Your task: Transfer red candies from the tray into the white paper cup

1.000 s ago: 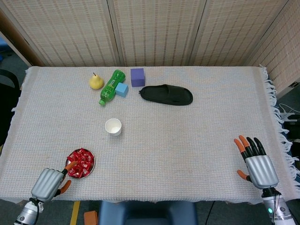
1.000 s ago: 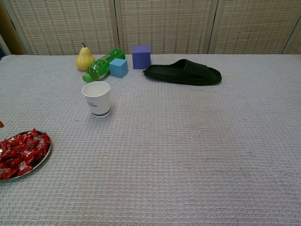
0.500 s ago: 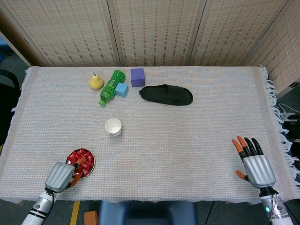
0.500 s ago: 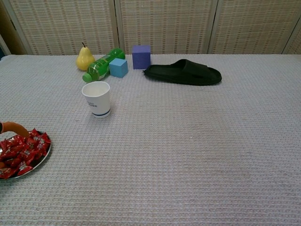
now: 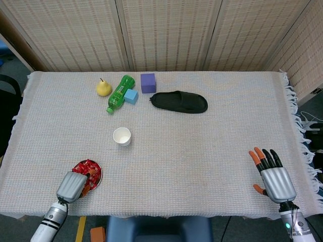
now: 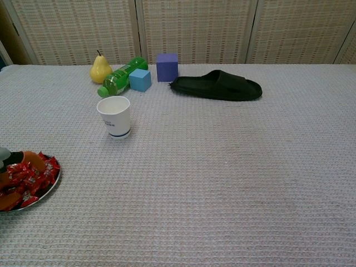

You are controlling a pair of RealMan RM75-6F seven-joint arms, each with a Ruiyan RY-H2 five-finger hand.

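Observation:
Red candies (image 5: 90, 167) (image 6: 32, 174) lie heaped in a small round metal tray (image 5: 100, 174) (image 6: 53, 186) at the near left of the table. My left hand (image 5: 73, 185) (image 6: 19, 158) hangs over the tray's near side, its orange-tipped fingers lowered onto the pile and partly closed. No candy shows held between them. The white paper cup (image 5: 121, 136) (image 6: 114, 116) stands upright, beyond the tray and a little to its right. My right hand (image 5: 272, 174) hovers over the near right of the table, fingers apart and empty.
At the far side lie a yellow pear (image 5: 103, 87), a green bottle (image 5: 117, 93) on its side, a light blue cube (image 5: 130, 96), a purple cube (image 5: 148, 82) and a black slipper (image 5: 179, 102). A woven cloth covers the table.
My left hand has moved right and forward from beside the tray to over it, its fingers now down on the candies. The right hand has barely shifted.

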